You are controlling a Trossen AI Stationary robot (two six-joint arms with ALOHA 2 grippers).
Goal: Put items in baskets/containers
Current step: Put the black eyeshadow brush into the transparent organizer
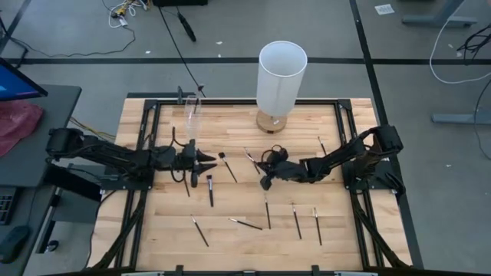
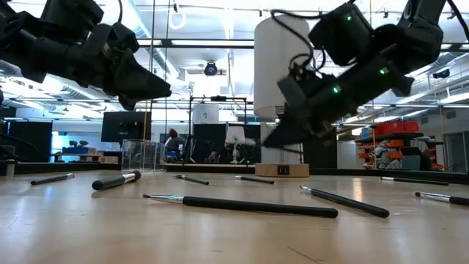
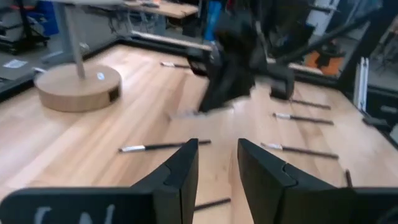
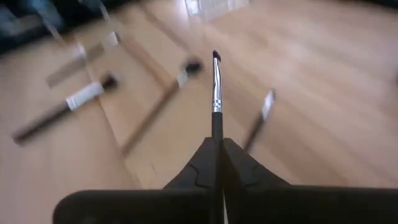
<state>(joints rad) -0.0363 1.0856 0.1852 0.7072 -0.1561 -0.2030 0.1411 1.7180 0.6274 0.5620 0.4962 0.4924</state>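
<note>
Now, right gripper [image 4: 217, 146]: fingers pressed together on a thin brush [image 4: 216, 93], gripped at the handle, bristle tip pointed forward, raised off the table [image 1: 238, 203].
Left gripper [image 3: 217, 163]: fingers parted, nothing seen between them; held above the boards just beside the clear cup [image 1: 191, 116].
Loose brushes [image 1: 245, 224]: scattered flat on the wood between and before both arms.
Lamp [image 1: 280, 78]: stood at the far edge.
</note>
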